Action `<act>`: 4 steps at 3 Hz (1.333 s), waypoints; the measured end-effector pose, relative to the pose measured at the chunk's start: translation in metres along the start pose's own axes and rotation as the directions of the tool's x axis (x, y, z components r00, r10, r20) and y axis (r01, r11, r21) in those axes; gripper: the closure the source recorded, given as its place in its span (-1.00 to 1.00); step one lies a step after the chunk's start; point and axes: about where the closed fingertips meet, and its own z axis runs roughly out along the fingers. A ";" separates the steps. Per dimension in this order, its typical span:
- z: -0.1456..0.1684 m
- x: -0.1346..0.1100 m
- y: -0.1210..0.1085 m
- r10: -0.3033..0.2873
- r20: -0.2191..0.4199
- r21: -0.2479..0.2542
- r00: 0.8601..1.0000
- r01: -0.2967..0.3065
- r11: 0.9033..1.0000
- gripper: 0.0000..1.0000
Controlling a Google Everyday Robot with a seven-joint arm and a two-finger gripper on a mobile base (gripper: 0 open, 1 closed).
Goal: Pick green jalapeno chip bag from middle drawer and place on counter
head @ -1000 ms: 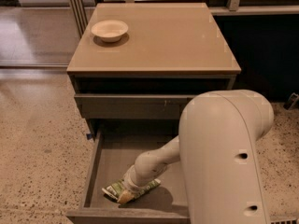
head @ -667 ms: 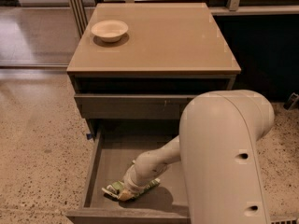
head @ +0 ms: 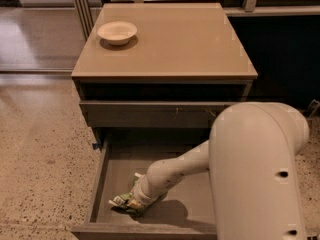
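The green jalapeno chip bag (head: pixel 121 202) lies crumpled on the floor of the open middle drawer (head: pixel 99 184), near its front left corner. My gripper (head: pixel 136 199) is down inside the drawer, right at the bag's right side and partly covering it. My white arm reaches in from the lower right and hides the drawer's right half. The tan counter (head: pixel 175 44) is the top of the cabinet above.
A white bowl (head: pixel 117 32) sits on the counter's back left. A shallower grey drawer (head: pixel 150 114) is closed above the open one. Speckled floor lies to the left, and a dark wall and railing stand behind the cabinet.
The gripper and the bag have shifted only slightly inside the drawer. The arm keeps nearly the same pose.
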 end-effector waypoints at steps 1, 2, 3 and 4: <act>-0.034 -0.044 -0.007 -0.037 0.141 -0.029 0.989 0.041 0.999 1.00; -0.094 -0.086 -0.013 -0.085 0.300 -0.036 0.950 0.101 0.994 1.00; -0.168 -0.094 -0.028 -0.127 0.373 0.034 0.919 0.124 0.992 1.00; -0.240 -0.111 -0.048 -0.189 0.396 0.111 0.899 0.157 0.981 1.00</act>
